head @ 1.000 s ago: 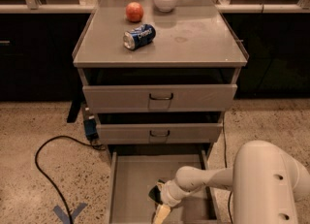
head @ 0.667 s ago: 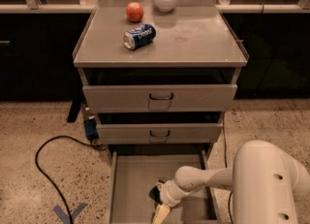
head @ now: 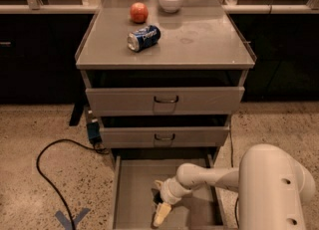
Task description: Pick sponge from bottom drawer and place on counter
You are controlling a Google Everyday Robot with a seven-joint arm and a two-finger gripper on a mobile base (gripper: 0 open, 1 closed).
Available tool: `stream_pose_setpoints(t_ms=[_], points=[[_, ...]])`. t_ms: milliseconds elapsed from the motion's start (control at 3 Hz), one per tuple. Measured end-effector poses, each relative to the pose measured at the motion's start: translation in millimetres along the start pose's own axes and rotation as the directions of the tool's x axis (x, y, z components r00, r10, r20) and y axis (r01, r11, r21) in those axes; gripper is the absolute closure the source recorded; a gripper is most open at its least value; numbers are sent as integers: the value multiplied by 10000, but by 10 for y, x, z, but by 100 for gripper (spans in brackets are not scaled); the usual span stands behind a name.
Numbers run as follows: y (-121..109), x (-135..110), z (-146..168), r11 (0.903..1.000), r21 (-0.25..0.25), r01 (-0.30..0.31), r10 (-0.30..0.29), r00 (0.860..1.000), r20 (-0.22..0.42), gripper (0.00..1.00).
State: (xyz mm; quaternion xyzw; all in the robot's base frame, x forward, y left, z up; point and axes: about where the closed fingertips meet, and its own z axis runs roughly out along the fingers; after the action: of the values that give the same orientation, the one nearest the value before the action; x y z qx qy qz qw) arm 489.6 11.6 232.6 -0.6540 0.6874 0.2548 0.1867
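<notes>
Robot gripper (head: 160, 200) low in bottom drawer (head: 134, 184), near its front; fingers spread apart, dark sponge (head: 156, 196) btwn them, contact unclear.

White arm stretched left, claw (head: 159, 200) low

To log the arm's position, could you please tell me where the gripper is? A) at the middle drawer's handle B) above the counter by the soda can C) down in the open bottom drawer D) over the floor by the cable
C: the gripper sits low inside the open bottom drawer, well below the counter where the soda can lies.
</notes>
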Motion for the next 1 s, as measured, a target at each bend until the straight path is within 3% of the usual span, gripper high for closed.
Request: stream_pose_setpoints(t_ms=[333,667,1000], points=[[-185,-192,-58,9897,-178,1421,-1414,9894,344,0],[-295,-261,-5,9626,-774,2597,-2535,9638,823,0],[-326,-237,-67,9469,-1035,3045,-2959,9509,906,0]])
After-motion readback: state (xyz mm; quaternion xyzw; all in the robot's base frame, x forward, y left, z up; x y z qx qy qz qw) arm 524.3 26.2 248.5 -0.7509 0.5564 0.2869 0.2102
